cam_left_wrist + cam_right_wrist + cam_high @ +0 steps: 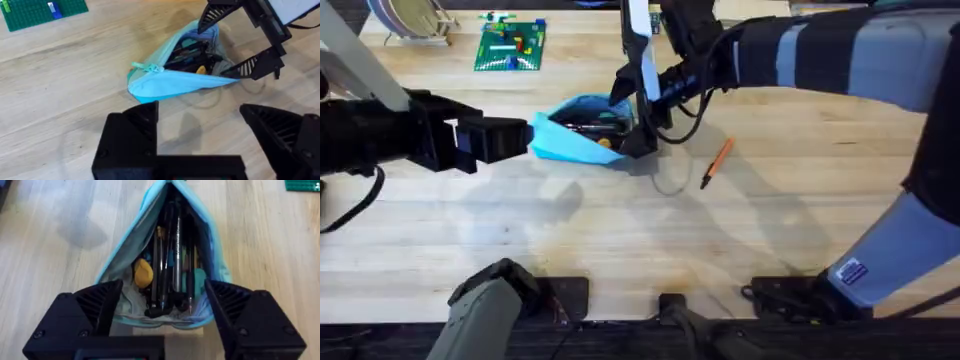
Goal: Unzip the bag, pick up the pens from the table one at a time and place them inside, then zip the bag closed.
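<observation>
Nearest the arms' bases, the table (620, 250) lay bare, its pale grain running across the overhead view. Farther out, the left gripper (525, 138) reached in from the left, level with the bag (582, 130), its black fingers spread wide and holding nothing. In the left wrist view those fingers (131, 131) stood apart just short of the pouch's pointed near end, where the zipper pull sat; whether a fingertip touched the fabric could not be told.

The bag lay a little left of the table's middle, unzipped and gaping, its light-blue sides splayed into a wedge. The right gripper (638, 122) hovered at the pouch's opposite, wide end, fingers parted with one on either side of the mouth (the right wrist view looked straight down into it) and gripping nothing. Inside, several pens (172, 265) lay bundled lengthwise, dark and silvery barrels together, with a small yellow object (143, 273) beside them.

To the right of the bag, past the right gripper and well apart from it, one orange pen (717, 162) rested slantwise on the wood. Farther back, near the table's far edge, sat a green building-brick plate (510, 46).
</observation>
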Controlling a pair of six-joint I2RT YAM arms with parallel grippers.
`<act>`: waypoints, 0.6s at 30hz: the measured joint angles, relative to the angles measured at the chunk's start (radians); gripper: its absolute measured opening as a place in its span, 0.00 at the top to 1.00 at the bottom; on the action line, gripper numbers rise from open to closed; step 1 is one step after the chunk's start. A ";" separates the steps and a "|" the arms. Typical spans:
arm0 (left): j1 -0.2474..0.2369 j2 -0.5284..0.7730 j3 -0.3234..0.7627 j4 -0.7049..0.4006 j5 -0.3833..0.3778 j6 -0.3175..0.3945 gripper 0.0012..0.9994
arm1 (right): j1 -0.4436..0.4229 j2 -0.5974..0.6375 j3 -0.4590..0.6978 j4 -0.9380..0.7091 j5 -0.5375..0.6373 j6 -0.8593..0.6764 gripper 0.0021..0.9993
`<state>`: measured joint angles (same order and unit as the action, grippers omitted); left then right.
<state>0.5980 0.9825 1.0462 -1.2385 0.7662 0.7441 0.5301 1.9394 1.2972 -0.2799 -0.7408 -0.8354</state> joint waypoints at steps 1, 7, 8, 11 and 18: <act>0.000 0.000 0.000 0.000 0.000 0.000 0.00 | 0.000 -0.001 0.000 0.001 0.001 0.009 0.00; 0.000 0.000 0.000 0.000 0.000 0.000 0.00 | 0.003 -0.067 0.000 -0.007 0.104 0.128 0.00; 0.000 0.000 0.000 0.000 0.000 0.000 0.00 | 0.003 -0.087 0.000 -0.009 0.130 0.154 0.00; 0.000 0.000 0.000 0.000 0.000 0.000 0.00 | 0.003 -0.145 0.000 -0.019 0.216 0.232 0.00; 0.000 0.000 0.000 0.000 0.000 0.000 0.00 | 0.003 -0.371 0.000 -0.248 0.647 0.621 0.00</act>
<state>0.5980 0.9825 1.0462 -1.2385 0.7662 0.7437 0.5327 1.5683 1.2972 -0.5275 -0.0942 -0.2140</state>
